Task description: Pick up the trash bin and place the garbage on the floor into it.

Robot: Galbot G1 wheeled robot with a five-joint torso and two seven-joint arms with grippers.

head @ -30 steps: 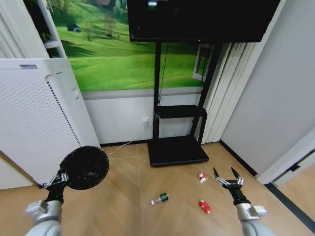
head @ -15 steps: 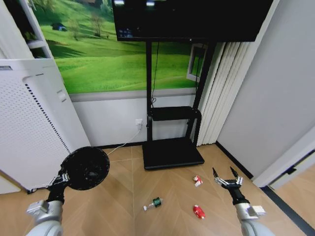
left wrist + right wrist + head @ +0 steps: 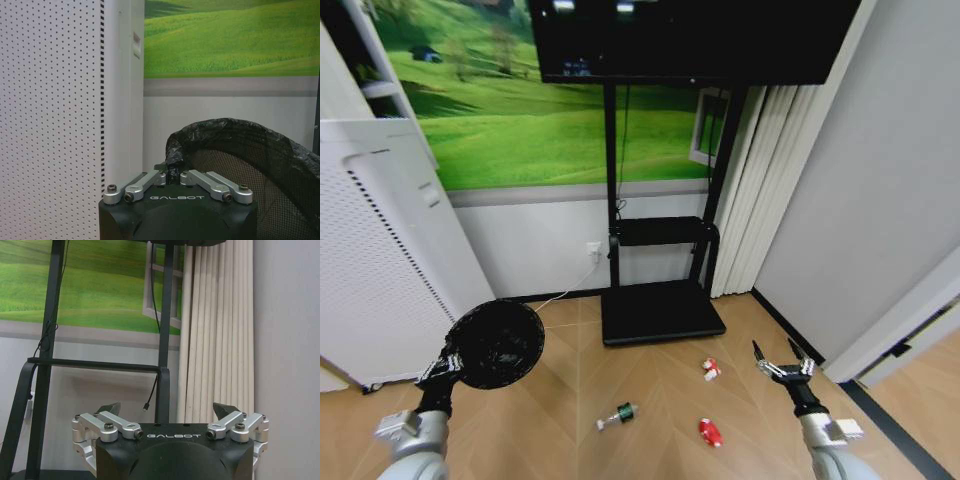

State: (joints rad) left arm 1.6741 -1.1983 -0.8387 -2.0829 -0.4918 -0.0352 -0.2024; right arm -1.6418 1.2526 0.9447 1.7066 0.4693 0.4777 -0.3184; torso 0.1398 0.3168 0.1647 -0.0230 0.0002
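My left gripper (image 3: 448,362) is shut on the rim of the black mesh trash bin (image 3: 498,343), holding it off the floor at the lower left. In the left wrist view the left gripper (image 3: 173,174) pinches the trash bin (image 3: 250,165) where its black liner folds over the rim. The garbage lies on the wooden floor: a clear bottle with a green label (image 3: 616,414), a red-and-white packet (image 3: 709,369) and a red can-like piece (image 3: 710,432). My right gripper (image 3: 783,360) stands open above the floor, right of the packet, with nothing between its fingers (image 3: 110,409).
A tall white perforated appliance (image 3: 380,260) stands at the left. A black TV stand (image 3: 660,310) with a flat base sits against the back wall, white curtains (image 3: 750,190) beside it. A grey wall (image 3: 880,200) and a dark floor strip close off the right.
The whole head view has shifted: appliance, stand and garbage have all slid left in the picture. Both grippers keep their places in view, the left still holding the bin.
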